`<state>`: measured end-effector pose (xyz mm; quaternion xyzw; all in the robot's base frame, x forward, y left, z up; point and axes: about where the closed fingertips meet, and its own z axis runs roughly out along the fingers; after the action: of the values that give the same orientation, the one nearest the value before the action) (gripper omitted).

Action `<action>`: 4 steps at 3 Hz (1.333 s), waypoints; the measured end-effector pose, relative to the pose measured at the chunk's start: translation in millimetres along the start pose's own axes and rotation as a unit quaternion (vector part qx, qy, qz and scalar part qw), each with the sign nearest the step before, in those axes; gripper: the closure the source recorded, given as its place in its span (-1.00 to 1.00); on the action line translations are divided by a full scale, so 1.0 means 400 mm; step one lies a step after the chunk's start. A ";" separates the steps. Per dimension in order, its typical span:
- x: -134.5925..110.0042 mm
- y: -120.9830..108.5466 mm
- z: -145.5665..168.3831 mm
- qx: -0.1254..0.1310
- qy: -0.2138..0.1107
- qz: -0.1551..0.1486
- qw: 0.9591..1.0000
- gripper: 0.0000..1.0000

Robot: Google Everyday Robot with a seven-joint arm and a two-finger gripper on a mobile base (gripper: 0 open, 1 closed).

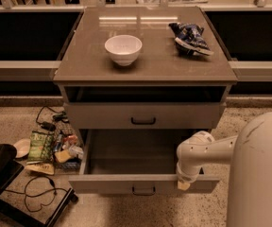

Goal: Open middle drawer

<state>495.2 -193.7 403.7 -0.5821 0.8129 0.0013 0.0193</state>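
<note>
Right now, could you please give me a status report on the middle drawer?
End effector at right end of the drawer front. Middle drawer pulled well out. Floor clutter beside its left side, none in front.

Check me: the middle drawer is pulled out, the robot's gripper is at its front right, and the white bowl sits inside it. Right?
Not quite. In the camera view the white bowl sits on the cabinet top, not inside the middle drawer. The drawer is pulled out, with the gripper at its front right.
</note>
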 end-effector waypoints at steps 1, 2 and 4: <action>0.007 0.066 -0.031 -0.020 0.012 0.005 1.000 1.00; 0.008 0.066 -0.029 -0.020 0.012 0.005 1.000 0.70; 0.010 0.071 -0.024 -0.023 0.013 0.005 1.000 -0.24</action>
<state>466.8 -188.5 412.4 -0.5784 0.8156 0.0124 -0.0047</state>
